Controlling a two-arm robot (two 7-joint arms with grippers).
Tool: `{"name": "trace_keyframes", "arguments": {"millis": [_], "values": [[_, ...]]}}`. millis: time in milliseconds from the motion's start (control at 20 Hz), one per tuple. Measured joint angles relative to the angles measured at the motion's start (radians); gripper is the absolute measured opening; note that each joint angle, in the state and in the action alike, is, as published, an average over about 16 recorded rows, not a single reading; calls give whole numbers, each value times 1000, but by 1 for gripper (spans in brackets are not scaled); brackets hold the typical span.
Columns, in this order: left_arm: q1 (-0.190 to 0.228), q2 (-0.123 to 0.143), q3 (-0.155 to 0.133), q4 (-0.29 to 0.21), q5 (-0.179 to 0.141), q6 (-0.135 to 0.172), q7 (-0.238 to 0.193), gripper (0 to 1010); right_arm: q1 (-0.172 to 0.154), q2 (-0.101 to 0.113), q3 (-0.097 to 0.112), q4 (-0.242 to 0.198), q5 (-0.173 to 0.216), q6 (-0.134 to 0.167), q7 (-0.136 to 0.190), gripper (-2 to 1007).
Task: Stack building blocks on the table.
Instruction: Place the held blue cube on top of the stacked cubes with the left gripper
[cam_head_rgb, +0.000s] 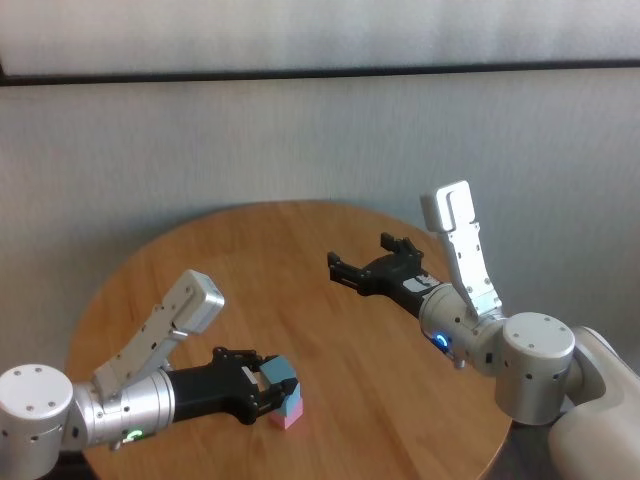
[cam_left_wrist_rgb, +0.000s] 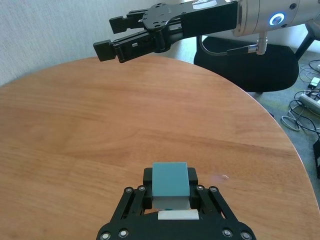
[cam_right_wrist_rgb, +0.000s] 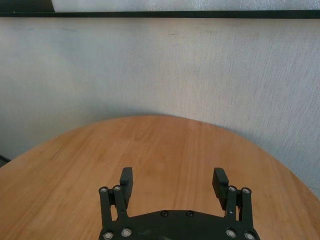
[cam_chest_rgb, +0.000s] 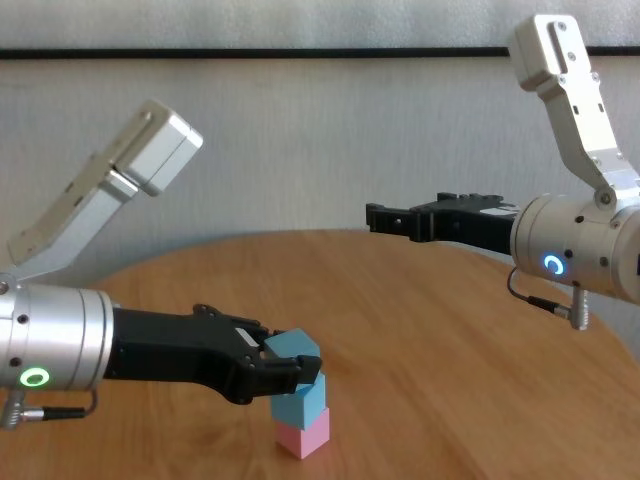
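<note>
On the table (cam_chest_rgb: 430, 330), near its front left, a pink block (cam_chest_rgb: 304, 436) carries a light blue block (cam_chest_rgb: 300, 403). A second light blue block (cam_chest_rgb: 296, 351) is right on top of that one, turned a little askew, with my left gripper (cam_chest_rgb: 285, 366) shut on it. In the head view the same pile reads as top blue block (cam_head_rgb: 281, 371) over pink block (cam_head_rgb: 292, 415). The left wrist view shows the held block (cam_left_wrist_rgb: 170, 181) between the black fingers. My right gripper (cam_head_rgb: 362, 255) hovers open and empty above the table's far right part, well away from the pile.
The round wooden table (cam_head_rgb: 330, 330) stands before a pale wall. A black chair base (cam_left_wrist_rgb: 250, 65) and loose cables (cam_left_wrist_rgb: 305, 107) lie on the floor beyond the table's right edge.
</note>
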Motion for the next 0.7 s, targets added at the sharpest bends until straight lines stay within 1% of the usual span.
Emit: {"name": "trace_keyframes", "arguments": {"millis": [200,350,700], "values": [[0,0,-1,0,0,0,-1,475,0,0,0,0,0,0,0,1005],[1,0,-1,-1,0,0,-2,543,0,0,0,0,0,0,0,1005],[1,5,1,-7,-6,-3,-15,768,0,0,0,0,0,0,0,1005]]}}
